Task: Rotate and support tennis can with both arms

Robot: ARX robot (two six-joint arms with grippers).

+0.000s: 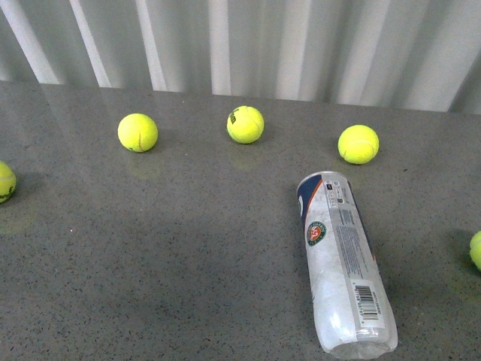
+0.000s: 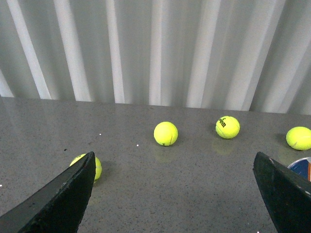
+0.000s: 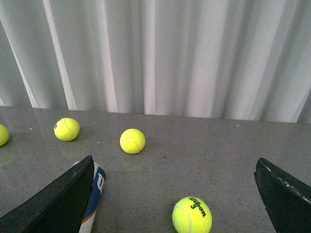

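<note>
The tennis can (image 1: 342, 263) was seen lying on its side on the grey table (image 1: 173, 256), right of centre in the front view. Its length ran away from the robot and nothing touched it, so no rotation was judged to have begun. Loose tennis balls (image 1: 246, 124) were scattered beyond it and to both sides, none in contact with it. The right gripper (image 3: 173, 159) was held low, jaws spread wide and empty, with the can's labelled end just beside one finger, probably for the first approach. The left gripper (image 2: 173, 154) was likewise wide open and empty, the can barely visible at its view's edge. Neither arm was shown in the front view.
</note>
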